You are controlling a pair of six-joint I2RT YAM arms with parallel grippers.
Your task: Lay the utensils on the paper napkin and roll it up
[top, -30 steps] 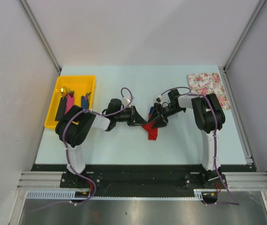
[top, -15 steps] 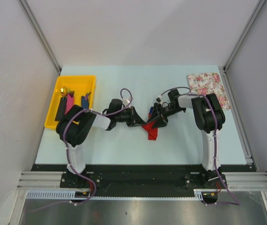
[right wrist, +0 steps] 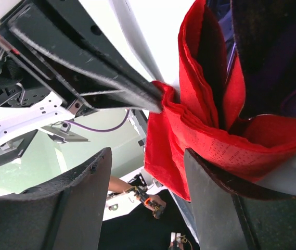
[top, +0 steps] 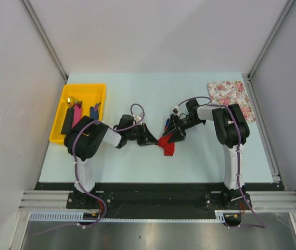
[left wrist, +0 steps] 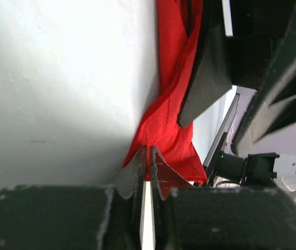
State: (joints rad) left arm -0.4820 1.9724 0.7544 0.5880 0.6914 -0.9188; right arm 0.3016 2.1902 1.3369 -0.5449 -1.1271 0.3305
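Note:
The red paper napkin (top: pixel 166 145) lies crumpled and partly folded mid-table. A dark blue utensil (top: pixel 167 124) pokes out of its far end. My left gripper (top: pixel 153 139) is low at the napkin's left edge, its jaws shut on a pinch of the red paper (left wrist: pixel 171 94). My right gripper (top: pixel 175 134) is at the napkin's right side with its jaws open. In the right wrist view the bunched napkin (right wrist: pixel 210 140) drapes against one of its fingers (right wrist: pixel 215 208). Other utensils, pink (top: pixel 76 115) and black (top: pixel 67 125), lie in the yellow tray (top: pixel 85 86).
The yellow tray stands at the far left of the table. A white flowered sheet (top: pixel 231 98) lies at the far right corner. Both arms reach in towards the middle and their wrists are close together.
My left gripper has moved down at the napkin's left edge. The napkin is more bunched. The right arm has hardly moved.

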